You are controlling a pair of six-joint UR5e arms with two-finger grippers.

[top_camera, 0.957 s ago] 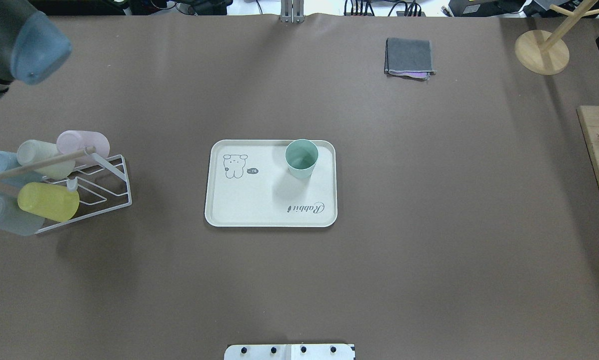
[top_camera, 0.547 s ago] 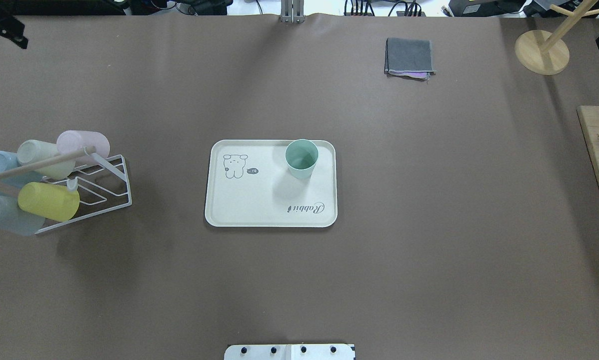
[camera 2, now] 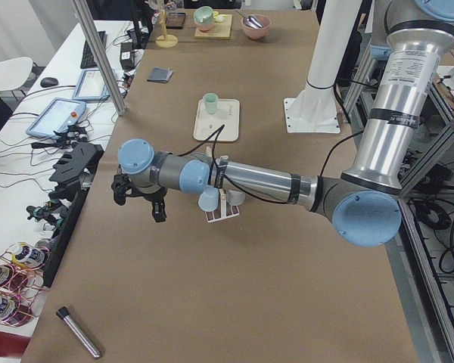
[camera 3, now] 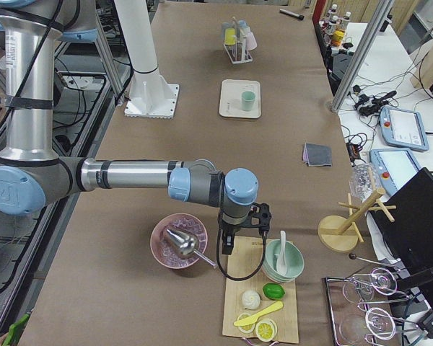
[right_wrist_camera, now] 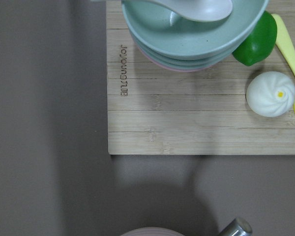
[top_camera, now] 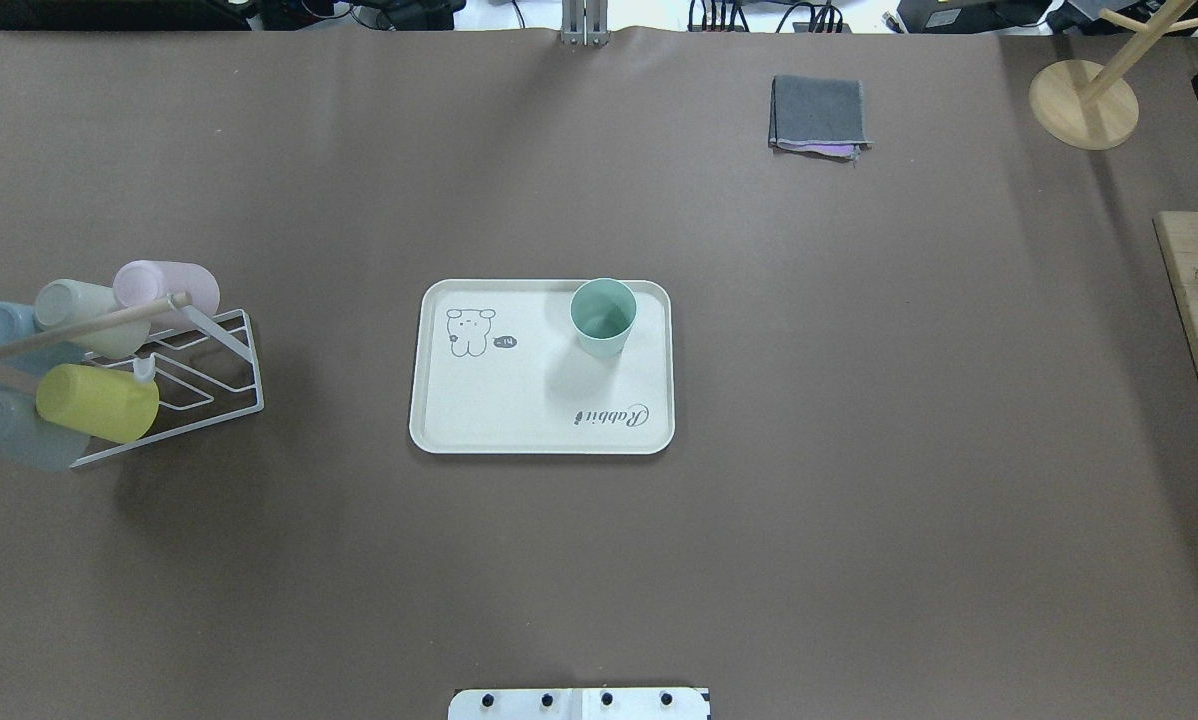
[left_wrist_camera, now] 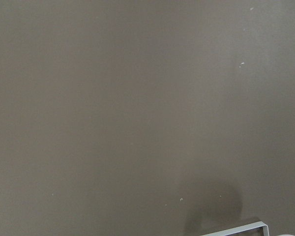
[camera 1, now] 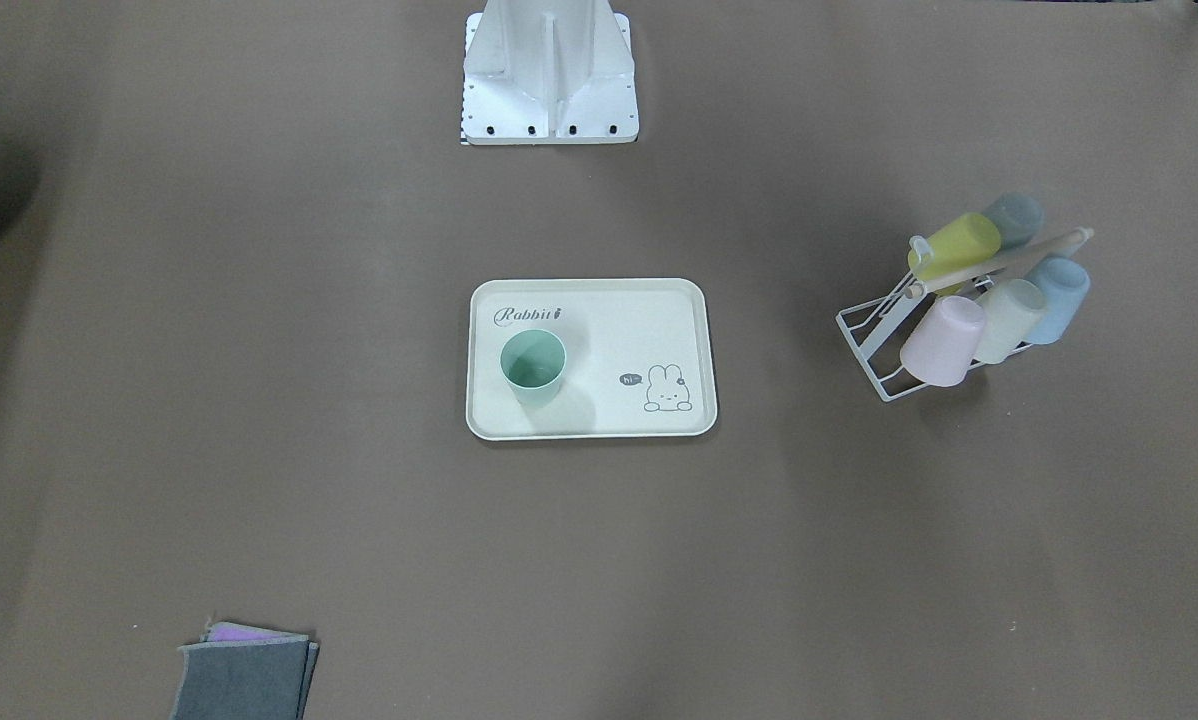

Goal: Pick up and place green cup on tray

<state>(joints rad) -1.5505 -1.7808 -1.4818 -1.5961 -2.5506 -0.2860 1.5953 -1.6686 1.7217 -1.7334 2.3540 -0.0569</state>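
You see green cup [top_camera: 603,317] upright on tray [top_camera: 499,400], far-R corner, tray reads "Rabbit" w/ bunny dwg, wire cup rack [top_camera: 221,372] well apart to L, grey cloth [top_camera: 819,112] far R, L gripper [camera 2: 140,208] and R gripper [camera 3: 244,238] at table ends, both wide open.

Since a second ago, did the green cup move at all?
No. In the overhead view the green cup stands in the tray's far right corner, beyond the Rabbit lettering, exactly where it stood before.
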